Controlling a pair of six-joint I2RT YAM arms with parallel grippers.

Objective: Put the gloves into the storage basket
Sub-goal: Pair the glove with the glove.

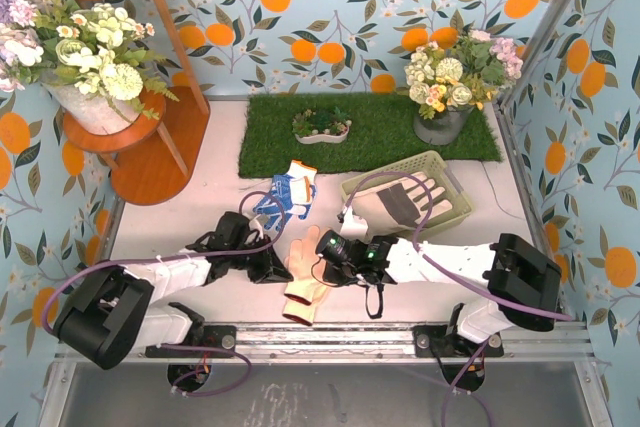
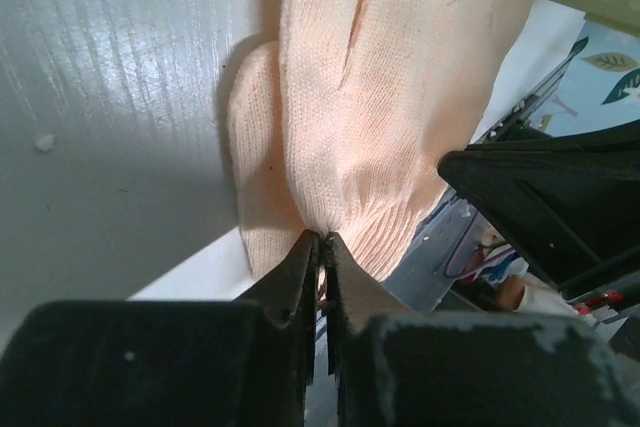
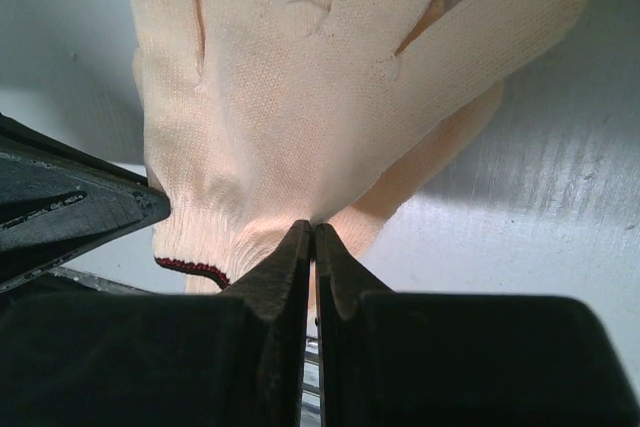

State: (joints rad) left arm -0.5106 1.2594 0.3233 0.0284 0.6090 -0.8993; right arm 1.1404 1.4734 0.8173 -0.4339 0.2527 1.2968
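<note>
Peach gloves (image 1: 303, 292) lie stacked at the near middle of the table (image 1: 180, 217) — left gripper (image 2: 322, 239) and right gripper (image 3: 310, 229) both pinch their cuff fabric, jaws together. Grey-and-cream glove (image 1: 405, 202) rests in the storage basket (image 1: 452, 184), far right.

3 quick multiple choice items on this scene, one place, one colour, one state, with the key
1. Where does the grey-and-cream glove lie? A on the grass mat; B in the storage basket; C on the stool.
2. What colour is the glove nearest the arms' bases? A black; B red; C peach.
3. How do the left fingers stand? A wide open; B shut on the peach glove's cuff; C shut on the basket rim.
Key: 1 B, green latticed walls surround it. 2 C, plain in the top view. 3 B, the left wrist view shows them pinching the ribbed cuff.
</note>
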